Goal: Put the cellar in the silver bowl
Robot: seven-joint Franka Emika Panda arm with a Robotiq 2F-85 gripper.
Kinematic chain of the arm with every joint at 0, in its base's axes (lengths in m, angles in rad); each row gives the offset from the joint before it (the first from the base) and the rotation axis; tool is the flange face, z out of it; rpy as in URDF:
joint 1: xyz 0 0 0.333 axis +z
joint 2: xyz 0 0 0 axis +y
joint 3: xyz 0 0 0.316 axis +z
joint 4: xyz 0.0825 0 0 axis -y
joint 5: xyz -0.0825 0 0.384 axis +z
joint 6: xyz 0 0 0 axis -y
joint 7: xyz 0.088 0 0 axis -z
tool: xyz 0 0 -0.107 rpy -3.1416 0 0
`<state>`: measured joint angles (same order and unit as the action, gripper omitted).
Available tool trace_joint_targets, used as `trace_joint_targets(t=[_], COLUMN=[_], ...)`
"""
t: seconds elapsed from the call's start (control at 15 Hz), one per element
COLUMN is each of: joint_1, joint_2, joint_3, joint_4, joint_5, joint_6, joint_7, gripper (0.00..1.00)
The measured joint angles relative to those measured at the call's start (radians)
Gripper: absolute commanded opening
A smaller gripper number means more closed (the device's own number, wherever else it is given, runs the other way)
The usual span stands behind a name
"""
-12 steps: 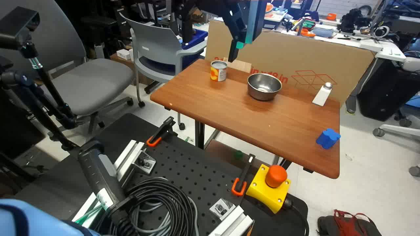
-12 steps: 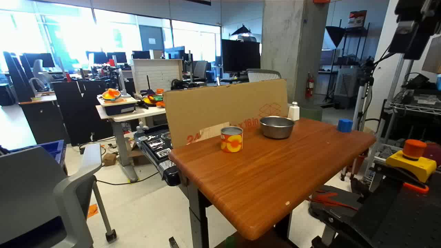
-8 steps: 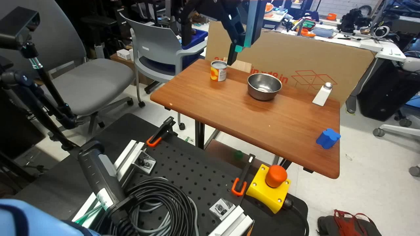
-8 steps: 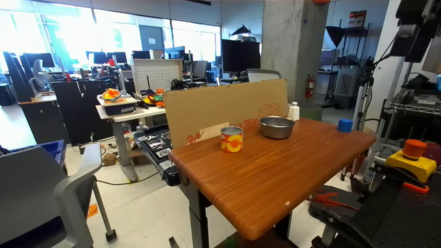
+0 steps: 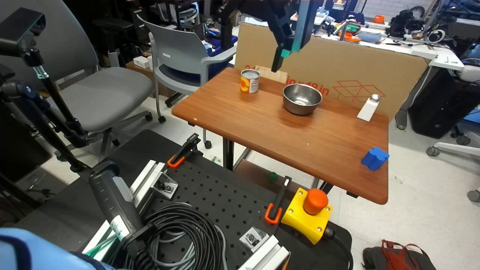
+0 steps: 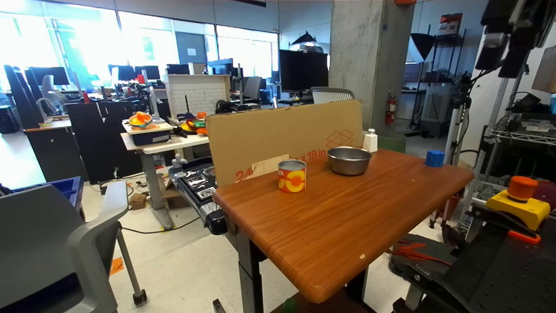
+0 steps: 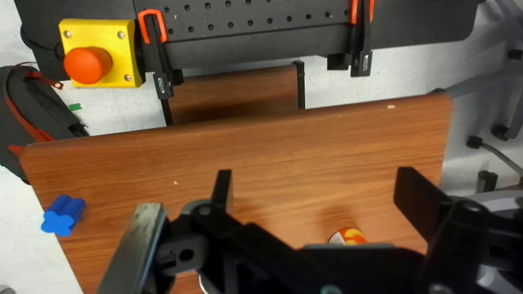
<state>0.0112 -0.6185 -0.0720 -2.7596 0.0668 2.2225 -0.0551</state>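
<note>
The cellar point(image 5: 368, 109) is a slim white shaker with a metal top, upright near the table's far edge by the cardboard. It also shows in an exterior view point(image 6: 370, 141). The silver bowl point(image 5: 301, 101) sits on the table between the cellar and a can, and shows in an exterior view point(image 6: 349, 161). My gripper point(image 5: 251, 60) hangs in the air, apart from the cellar and the bowl. In the wrist view the fingers point(image 7: 314, 173) are wide apart with nothing between them. There only a sliver of bowl rim point(image 7: 202, 282) shows, and the cellar is hidden or out of view.
An orange-yellow can point(image 5: 249, 81) stands left of the bowl on the wooden table point(image 5: 262, 120). A blue block point(image 5: 375, 158) is near the table's corner. A cardboard sheet point(image 5: 337, 67) stands along the far edge. A yellow stop-button box point(image 5: 307, 217) sits on the black bench.
My gripper has moved right in an exterior view and left in the opposite camera's picture, still in the air. The cellar, bowl, can and block have not moved.
</note>
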Motion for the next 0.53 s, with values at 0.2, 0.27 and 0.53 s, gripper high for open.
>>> trace_joint_targets(t=[0.2,0.27,0.53], joint_1=[-0.056,-0.076,-0.121], joint_2=[0.143,0.202,0.444], joint_3=[-0.041,-0.054,-0.093], joint_4=[0.097,0.139,0.344], joint_5=[-0.001,-0.001,0.006], joint_6=[0.079,0.116,0.175], joint_7=[0.003,0.006,0.047], gripper=[1.0,1.0,1.0])
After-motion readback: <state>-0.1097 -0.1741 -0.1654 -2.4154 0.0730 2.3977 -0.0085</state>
